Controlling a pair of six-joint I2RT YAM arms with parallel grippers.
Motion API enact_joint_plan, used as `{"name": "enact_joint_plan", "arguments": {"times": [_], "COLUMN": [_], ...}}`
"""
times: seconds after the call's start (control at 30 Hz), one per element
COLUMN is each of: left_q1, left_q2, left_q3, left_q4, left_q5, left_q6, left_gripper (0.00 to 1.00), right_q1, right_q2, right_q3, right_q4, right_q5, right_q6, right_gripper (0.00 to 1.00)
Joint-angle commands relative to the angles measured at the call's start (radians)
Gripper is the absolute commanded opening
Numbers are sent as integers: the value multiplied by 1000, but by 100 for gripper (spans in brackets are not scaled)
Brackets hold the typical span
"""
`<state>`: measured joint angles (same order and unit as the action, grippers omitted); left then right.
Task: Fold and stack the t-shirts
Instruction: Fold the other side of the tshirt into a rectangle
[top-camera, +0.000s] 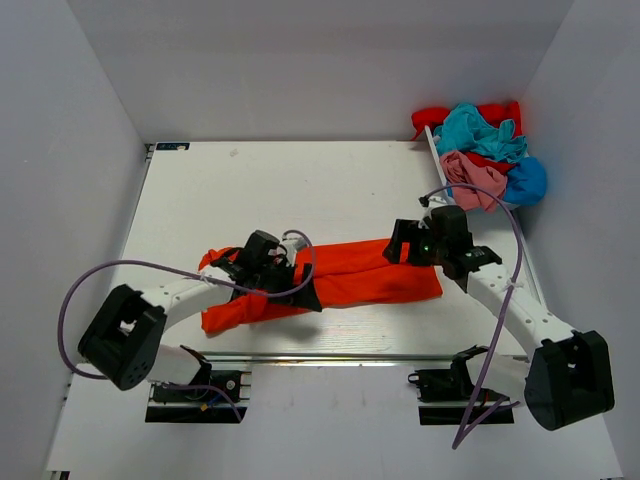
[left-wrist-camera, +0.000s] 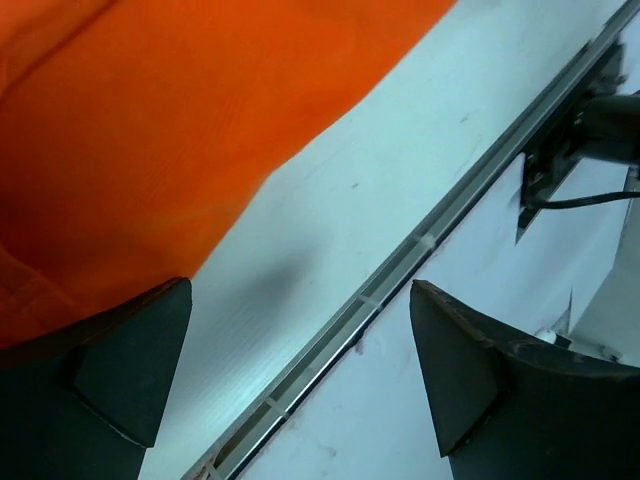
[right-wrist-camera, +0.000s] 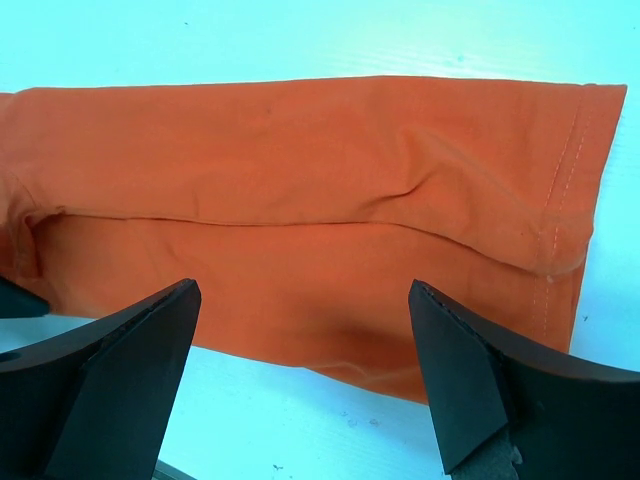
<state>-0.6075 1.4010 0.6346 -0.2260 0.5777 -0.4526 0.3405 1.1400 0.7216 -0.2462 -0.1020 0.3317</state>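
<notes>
Looking early days: orange shirt only folded into a long strip, pile still heaped unfolded, left claw and right claw both apart, empty

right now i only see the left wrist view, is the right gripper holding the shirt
Observer: No, the right gripper is open over the shirt's hem end.
Operator: is the shirt folded yet
Observer: Partly; it lies as a long band with a lengthwise fold, across the near side of the table.
Operator: where are the others
Observer: In a pile at the table's far right corner.
</notes>
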Motion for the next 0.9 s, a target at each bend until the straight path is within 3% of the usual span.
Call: {"name": "enact_joint_plan", "arguments": {"times": [0.0,0.1,0.23,0.4,0.53,0.6,0.7,0.87], "left_q1": [-14,-3,9,20,38,38,57,57], "left_q2": [-141,-290,-387,-370,-338,-391,-463,-572], "left_q3": [73,82,152,59,-12,-79,-130,-161], "left_q4": [-22,-64,-333,-277,-325,-325,-452,-516], "left_q5": [-48,-160,-621,-601,-635,-644,-758,-914], "left_q6": [28,11,-128,-210,-288,-303,-380,-414], "left_gripper": [100,100,100,100,100,100,100,100], "right_q1": [-8,8,77,182,239,247,255,249], "right_q2": [-37,-40,21,136,179,188,182,152], "right_q3": [-5,-1,39,101,160,171,171,122], "right_q4": [8,19,48,88,128,134,122,94], "right_q5": [-2,-18,-40,-110,-139,-128,-102,65], "right_q6": [-20,-29,-14,-14,-17,-17,-17,-17], "right_gripper": [90,90,90,90,90,90,90,90]}}
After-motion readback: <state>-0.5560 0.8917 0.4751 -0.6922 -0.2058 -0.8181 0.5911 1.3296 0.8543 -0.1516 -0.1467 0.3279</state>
